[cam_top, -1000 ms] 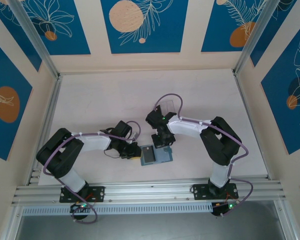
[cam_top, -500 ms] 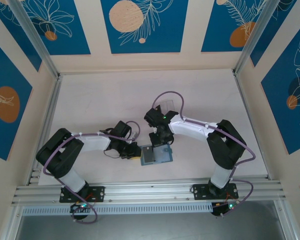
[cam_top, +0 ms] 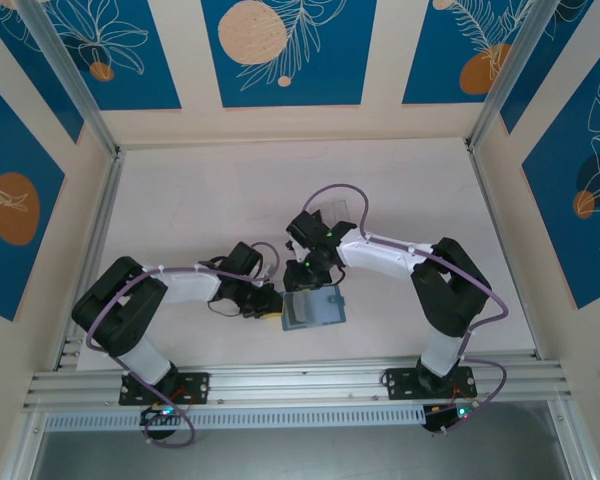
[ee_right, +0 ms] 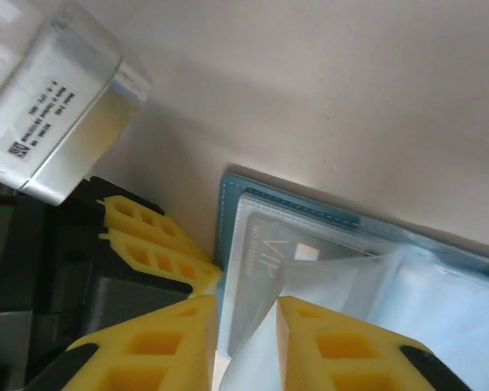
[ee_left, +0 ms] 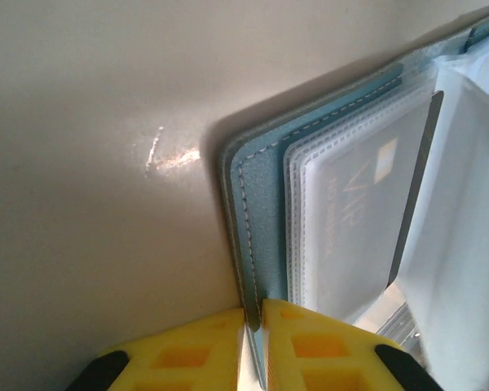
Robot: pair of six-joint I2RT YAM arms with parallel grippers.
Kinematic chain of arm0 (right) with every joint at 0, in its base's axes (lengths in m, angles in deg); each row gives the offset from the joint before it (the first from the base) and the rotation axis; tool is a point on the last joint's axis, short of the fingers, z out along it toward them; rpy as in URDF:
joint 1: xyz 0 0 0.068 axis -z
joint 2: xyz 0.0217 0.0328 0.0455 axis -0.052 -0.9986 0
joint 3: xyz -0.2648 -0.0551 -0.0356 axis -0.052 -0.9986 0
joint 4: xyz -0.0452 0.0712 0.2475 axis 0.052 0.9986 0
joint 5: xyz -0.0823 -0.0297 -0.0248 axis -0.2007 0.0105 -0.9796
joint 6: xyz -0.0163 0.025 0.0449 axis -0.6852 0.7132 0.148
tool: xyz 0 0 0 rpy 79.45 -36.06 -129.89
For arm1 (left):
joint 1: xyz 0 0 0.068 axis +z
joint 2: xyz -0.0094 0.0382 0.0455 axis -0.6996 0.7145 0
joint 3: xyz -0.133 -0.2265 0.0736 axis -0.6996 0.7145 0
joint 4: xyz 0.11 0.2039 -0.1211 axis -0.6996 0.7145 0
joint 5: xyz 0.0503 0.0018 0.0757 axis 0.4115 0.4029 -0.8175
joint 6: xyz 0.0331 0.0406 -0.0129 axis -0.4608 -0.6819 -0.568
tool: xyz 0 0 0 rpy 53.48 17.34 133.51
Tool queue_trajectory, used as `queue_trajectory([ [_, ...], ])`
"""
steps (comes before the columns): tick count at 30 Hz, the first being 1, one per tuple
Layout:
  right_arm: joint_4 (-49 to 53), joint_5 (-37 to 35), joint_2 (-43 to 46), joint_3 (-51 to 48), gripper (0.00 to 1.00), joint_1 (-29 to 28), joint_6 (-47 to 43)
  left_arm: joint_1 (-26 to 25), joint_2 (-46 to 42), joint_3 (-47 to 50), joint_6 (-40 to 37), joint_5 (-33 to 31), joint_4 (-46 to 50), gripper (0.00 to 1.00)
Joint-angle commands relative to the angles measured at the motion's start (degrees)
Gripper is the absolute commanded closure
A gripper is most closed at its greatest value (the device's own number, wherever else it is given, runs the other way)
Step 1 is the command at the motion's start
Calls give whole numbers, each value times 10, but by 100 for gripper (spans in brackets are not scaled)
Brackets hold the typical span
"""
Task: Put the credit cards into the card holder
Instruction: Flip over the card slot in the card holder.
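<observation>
The left pincer [ee_left: 254, 322] is clenched on the near edge of the teal holder [ee_left: 259, 183], with the stitched cover pinched between its two yellow fingertips. The holder lies open on the pale table [ee_left: 81, 163] and spreads ahead and to the right of those tips. Its stack of clear pockets fans up just right of the pinched cover.

A grey card [ee_left: 354, 220] marked VIP sits inside one of those pockets, just beyond the left pincer's tips and to their right.

The right pincer [ee_right: 246, 314] is over the holder's far side. Its jaws are parted, and the gap is wider than the thin clear pocket leaf [ee_right: 326, 281] that rises into it. The carded pocket lies just past its fingertips. The left pincer's yellow fingers show immediately to its left, at the holder's edge.

The left arm's wrist camera, with a printed label, shows up and to the left of the right pincer's tips and apart from the holder.

From above, the two pincers meet at the holder from adjacent sides, the left one at its left edge and the right one at its far edge.
</observation>
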Motion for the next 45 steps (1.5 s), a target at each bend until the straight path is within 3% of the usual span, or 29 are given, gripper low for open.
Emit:
queue_trajectory([
  [1, -34, 55, 21, -39, 68, 8, 43, -42, 92, 34, 5, -32, -116, 85],
  [7, -7, 0, 39, -62, 63, -13, 46, -42, 99, 34, 9, -27, -126, 85],
  [12, -23, 16, 38, -70, 62, -40, 40, -42, 93, 33, 13, -22, -127, 85],
  [16, -38, 28, 29, -67, 61, -40, 39, -38, 70, 34, 27, -7, -133, 85],
  [21, 1, -18, 48, -40, 60, -29, 17, -11, 19, 50, 38, 6, -125, 84],
  [31, 71, -53, 66, 52, 51, 96, -61, 49, -86, 41, 13, 23, -44, 83],
  [39, 94, -68, -38, 178, 56, 171, -109, 95, -141, 4, -12, 20, 27, 82],
  [45, 125, -80, -132, 278, 57, 196, -131, 118, -105, -60, -9, 30, 18, 82],
])
